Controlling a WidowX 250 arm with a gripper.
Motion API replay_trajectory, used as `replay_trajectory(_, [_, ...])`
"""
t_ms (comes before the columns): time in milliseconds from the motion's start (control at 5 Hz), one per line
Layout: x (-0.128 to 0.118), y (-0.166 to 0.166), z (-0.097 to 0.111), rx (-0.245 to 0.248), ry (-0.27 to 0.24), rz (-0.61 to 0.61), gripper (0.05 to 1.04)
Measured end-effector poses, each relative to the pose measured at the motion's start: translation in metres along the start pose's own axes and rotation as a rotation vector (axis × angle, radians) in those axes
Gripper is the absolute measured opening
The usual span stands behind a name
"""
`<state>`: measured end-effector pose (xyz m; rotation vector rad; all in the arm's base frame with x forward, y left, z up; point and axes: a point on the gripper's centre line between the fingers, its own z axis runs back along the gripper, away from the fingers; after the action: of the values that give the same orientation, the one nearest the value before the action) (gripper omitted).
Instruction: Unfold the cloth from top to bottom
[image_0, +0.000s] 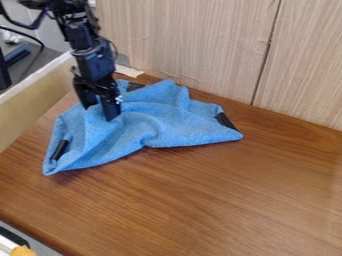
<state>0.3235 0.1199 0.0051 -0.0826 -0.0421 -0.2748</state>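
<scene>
Across most of the view lies the wood-grain surface (214, 200), brown, w/ its back edge up against pale, streaked wall panels (194, 45) split by a dark vertical seam. Along the L edge runs a cream board (40, 107), standing up from it. Nr the back L corner, btwn those two edges, is the blue cloth (174, 117), the biggest item on the surface: rumpled, w/ raised folds thru the middle, its R end pointing toward the R side, and its lowest corner out toward the front L. Black robot arm (81, 37) comes in over the back L corner, hanging down at a slight tilt above the cloth's L half. At its end the tool (99, 112) is partway open, fingers spread w/ some room btwn them, tips down at the cloth & touching it; can't tell if a fold is caught btwn them. Smaller still, 3 dark patches on the cloth: one nr its L side (60, 149), one at the R end (225, 121), one at the back (135, 86), partly tucked in folds. Also a thin pale strip (129, 71) at the back L corner, plus a small orange bit (22, 251) past the front L edge.
</scene>
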Motion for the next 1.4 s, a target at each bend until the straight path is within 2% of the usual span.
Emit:
replay_trajectory(200, [0.002,-0.008,-0.004,0.004,0.013,-0.034,0.949])
replay_trajectory(400, [-0.005,-0.008,-0.008,0.016,0.025,-0.008,0.666])
replay_trajectory(600, [-0.004,-0.005,0.0,0.053,0.002,0.013,0.367])
replay_trajectory(800, [-0.004,-0.005,0.0,0.053,0.001,0.025,0.159])
replay_trajectory(1000, [-0.004,-0.006,0.001,0.039,-0.003,0.042,0.075])
replay_trajectory(1200, [0.004,-0.01,0.018,0.073,-0.051,0.023,0.068])
replay_trajectory(1400, [0.012,-0.051,0.038,0.114,-0.094,-0.109,0.068])
